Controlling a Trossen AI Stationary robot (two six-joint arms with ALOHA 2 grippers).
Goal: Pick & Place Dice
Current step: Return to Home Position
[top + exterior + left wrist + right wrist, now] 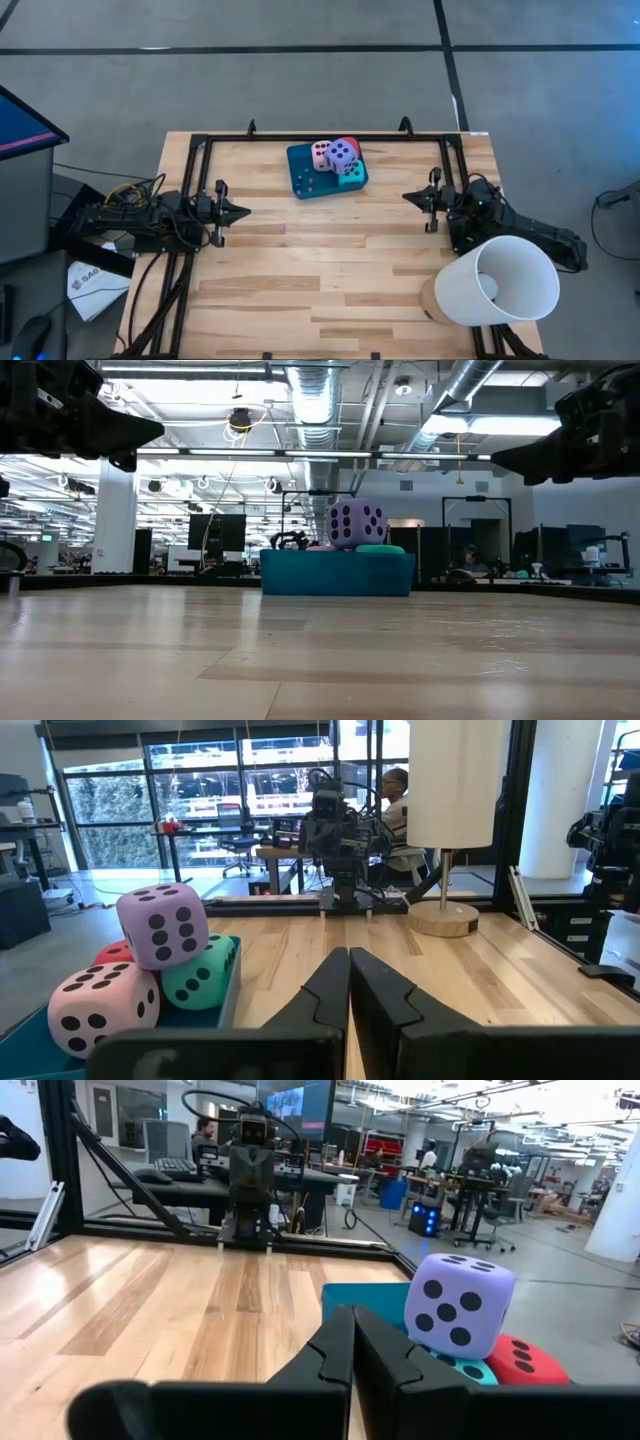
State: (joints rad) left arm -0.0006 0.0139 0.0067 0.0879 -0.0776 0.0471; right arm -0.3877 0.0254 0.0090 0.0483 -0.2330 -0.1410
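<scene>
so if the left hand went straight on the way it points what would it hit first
Probably the right hand, which faces it across the table. The left hand looks aimed just past the teal tray, though that margin is hard to judge.

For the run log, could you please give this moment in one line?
dice: four piled in tray, purple die on top | left gripper: shut, empty, left side | right gripper: shut, empty, right side

Purple die (342,154) atop pink die (321,155), red die (353,144), turquoise die (353,172), inside teal tray (304,181)
</scene>
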